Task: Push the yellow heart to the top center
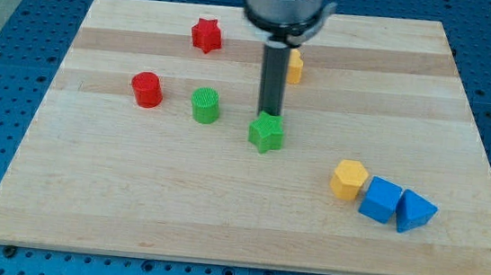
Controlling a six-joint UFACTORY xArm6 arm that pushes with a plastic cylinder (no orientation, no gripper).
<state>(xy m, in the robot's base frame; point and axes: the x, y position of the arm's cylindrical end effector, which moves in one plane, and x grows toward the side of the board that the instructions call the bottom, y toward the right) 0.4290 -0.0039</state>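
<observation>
- One yellow block point(296, 66), likely the heart, sits far and just right of my tip point(269, 115), half hidden behind the rod.
- Bare and gripping nothing, my tip rests at the green star point(267, 133).

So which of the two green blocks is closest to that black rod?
The green star: my tip sits right at its top edge, while the green cylinder stands apart, further toward the view's left.
</observation>
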